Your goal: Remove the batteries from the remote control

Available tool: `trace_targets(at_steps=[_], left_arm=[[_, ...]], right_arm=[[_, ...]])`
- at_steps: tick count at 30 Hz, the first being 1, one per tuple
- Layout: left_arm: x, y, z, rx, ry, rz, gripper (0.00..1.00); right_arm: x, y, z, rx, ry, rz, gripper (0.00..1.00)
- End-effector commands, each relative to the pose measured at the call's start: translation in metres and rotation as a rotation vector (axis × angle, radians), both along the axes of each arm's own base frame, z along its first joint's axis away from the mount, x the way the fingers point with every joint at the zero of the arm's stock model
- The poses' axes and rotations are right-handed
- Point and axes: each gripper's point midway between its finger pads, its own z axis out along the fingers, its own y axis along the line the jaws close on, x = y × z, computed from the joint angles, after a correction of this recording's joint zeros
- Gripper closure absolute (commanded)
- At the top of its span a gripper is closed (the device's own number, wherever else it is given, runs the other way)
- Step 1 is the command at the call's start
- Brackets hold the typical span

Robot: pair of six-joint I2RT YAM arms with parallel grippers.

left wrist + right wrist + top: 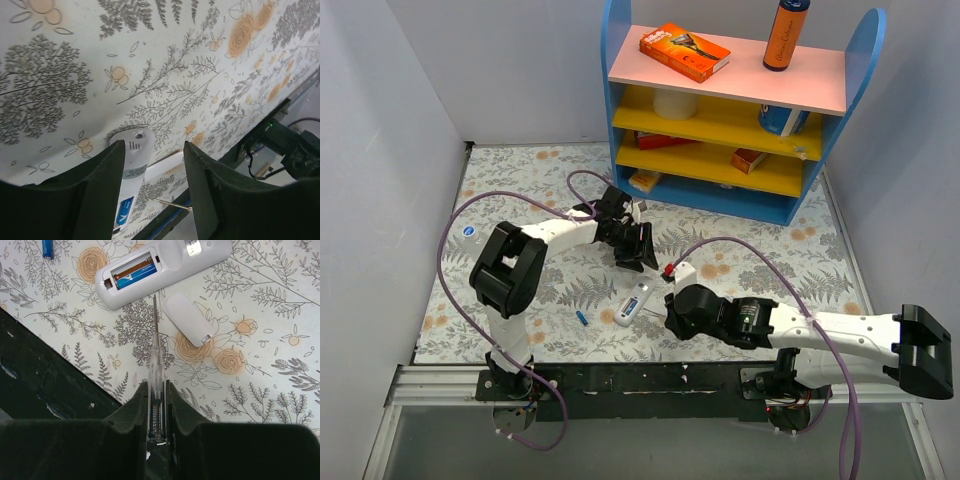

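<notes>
Clamping a slim pick (156, 375) in the right fingers (132, 415), tip just short of the remote control (170, 255); framing its other end between spread left fingers (95, 195). Probably light, slick, rigid battery (137, 277): lever from slot end.

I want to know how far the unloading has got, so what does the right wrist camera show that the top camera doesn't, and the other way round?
Only the right wrist: the cover lying beside the remote, and the tool clamped in the right end effector. Only the top: the shelf and the left end effector by the remote's far end. Both: the remote itself, open at the back with one battery inside, and a loose battery on the cloth.
</notes>
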Motion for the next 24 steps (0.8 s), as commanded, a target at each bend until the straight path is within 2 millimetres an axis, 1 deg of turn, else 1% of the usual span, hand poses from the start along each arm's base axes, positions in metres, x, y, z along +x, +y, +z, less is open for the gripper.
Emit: trace_targets(at_steps=[1,3,4,6,8,10,11,13,14,15,16,17,18,19,20,21,22,23,24], left_arm=[[0.021,0.012,0.032,0.064,-0.133,0.105,0.50],[0.022,0.019,0.036,0.100,-0.137,0.127,0.50],[0.028,0.025,0.039,0.131,-0.163,0.158,0.50],[0.029,0.036,0.039,0.180,-0.153,0.193,0.50],[0.032,0.043,0.041,0.208,-0.164,0.222,0.49],[0.033,0.055,0.038,0.245,-0.162,0.261,0.48],[0.033,0.059,0.040,0.250,-0.165,0.276,0.48],[0.036,0.072,0.039,0.263,-0.156,0.327,0.47],[0.035,0.079,0.038,0.269,-0.150,0.348,0.47],[0.039,0.088,0.039,0.264,-0.145,0.383,0.47],[0.040,0.093,0.040,0.259,-0.140,0.400,0.47],[0.036,0.098,0.041,0.252,-0.135,0.413,0.47],[0.040,0.106,0.042,0.252,-0.136,0.440,0.47],[0.040,0.111,0.043,0.255,-0.140,0.453,0.47],[0.039,0.117,0.043,0.266,-0.144,0.465,0.47],[0.039,0.122,0.047,0.263,-0.151,0.479,0.47],[0.038,0.124,0.049,0.263,-0.156,0.483,0.48],[0.037,0.126,0.049,0.263,-0.158,0.486,0.48],[0.033,0.127,0.050,0.257,-0.159,0.486,0.48]], right_arm=[[-0.002,0.014,0.012,0.017,0.020,0.026,0.99],[-0.009,0.017,0.005,0.007,0.057,0.050,0.99],[-0.010,0.021,0.004,0.021,0.059,0.059,0.99],[-0.014,0.028,0.002,0.031,0.076,0.088,0.99],[-0.013,0.040,0.005,0.058,0.077,0.101,0.99],[-0.014,0.051,0.010,0.085,0.086,0.119,0.99],[-0.012,0.064,0.015,0.112,0.082,0.128,0.99],[-0.009,0.078,0.019,0.135,0.076,0.139,0.99],[-0.006,0.086,0.012,0.122,0.074,0.143,0.99],[0.002,0.097,0.023,0.135,0.051,0.129,0.99],[0.006,0.101,0.022,0.119,0.040,0.120,0.99],[0.011,0.106,0.014,0.085,0.034,0.110,0.99],[0.020,0.113,0.020,0.078,0.003,0.097,0.99],[0.028,0.116,0.011,0.048,0.003,0.083,0.99],[0.033,0.118,0.010,0.038,-0.004,0.078,0.99],[0.040,0.122,0.016,0.039,-0.019,0.073,0.99],[0.050,0.121,0.011,0.021,-0.023,0.056,0.99],[0.056,0.121,0.011,0.014,-0.028,0.048,0.99],[0.066,0.117,0.012,0.005,-0.036,0.035,0.99]])
